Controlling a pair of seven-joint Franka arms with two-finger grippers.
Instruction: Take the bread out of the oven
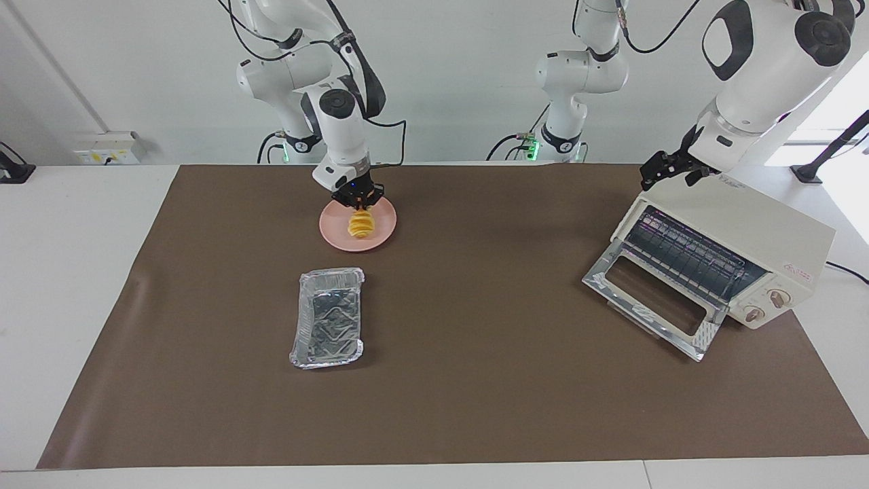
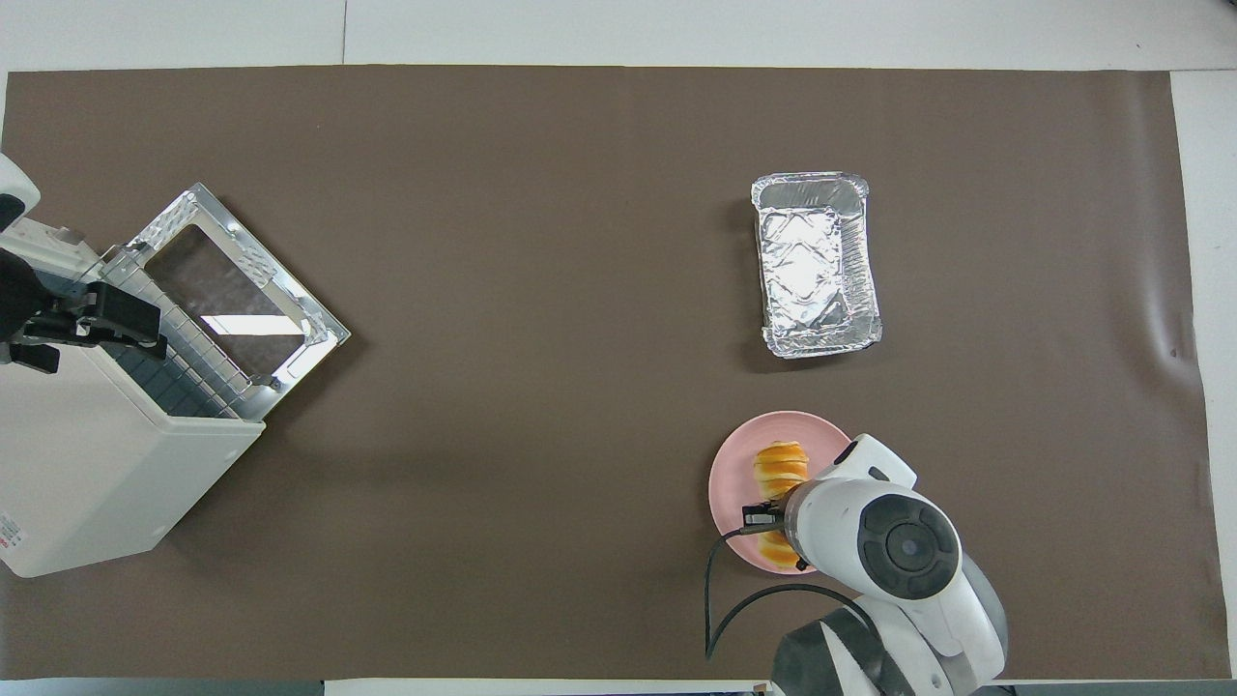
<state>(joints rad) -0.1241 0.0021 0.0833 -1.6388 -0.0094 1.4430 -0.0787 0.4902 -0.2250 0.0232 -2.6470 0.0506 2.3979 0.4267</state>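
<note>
The bread, a small golden-yellow ridged loaf, lies on a pink plate toward the right arm's end of the table. It also shows in the overhead view. My right gripper is right down over the bread's middle, at the loaf. The cream-white oven stands at the left arm's end with its glass door dropped open and its wire rack bare. My left gripper rests at the top edge of the oven, also shown in the overhead view.
An empty crinkled silver foil tray lies on the brown mat farther from the robots than the pink plate. The oven's open door juts out over the mat toward the table's middle.
</note>
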